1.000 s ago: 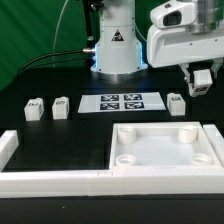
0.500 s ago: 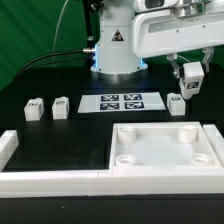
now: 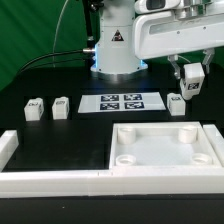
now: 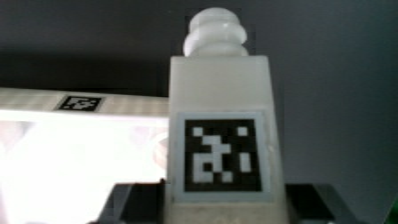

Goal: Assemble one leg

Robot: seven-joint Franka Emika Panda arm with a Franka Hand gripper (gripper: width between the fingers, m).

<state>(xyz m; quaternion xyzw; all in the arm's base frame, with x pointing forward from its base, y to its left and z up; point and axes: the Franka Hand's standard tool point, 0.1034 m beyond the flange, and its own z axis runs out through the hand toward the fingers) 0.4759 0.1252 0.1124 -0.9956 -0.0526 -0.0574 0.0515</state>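
Note:
My gripper [image 3: 189, 76] is at the exterior view's right, above the table, shut on a white leg [image 3: 189, 84] with a marker tag. In the wrist view the leg [image 4: 221, 110] stands between my two dark fingers [image 4: 143, 200], with its tag facing the camera and its knobbed end pointing away. A second leg [image 3: 176, 104] stands on the table just below and beside the held one. Two more legs [image 3: 35, 108] [image 3: 61, 106] stand at the exterior view's left.
The large white square tray-like part [image 3: 165, 172] with round corner sockets lies in front of the gripper. The marker board [image 3: 120, 101] lies in the middle, before the arm's base [image 3: 115, 50]. A white rail [image 3: 50, 181] runs along the front left.
The gripper has moved a little toward the exterior view's left with the leg in it, and is still moving. The legs on the table have not moved.

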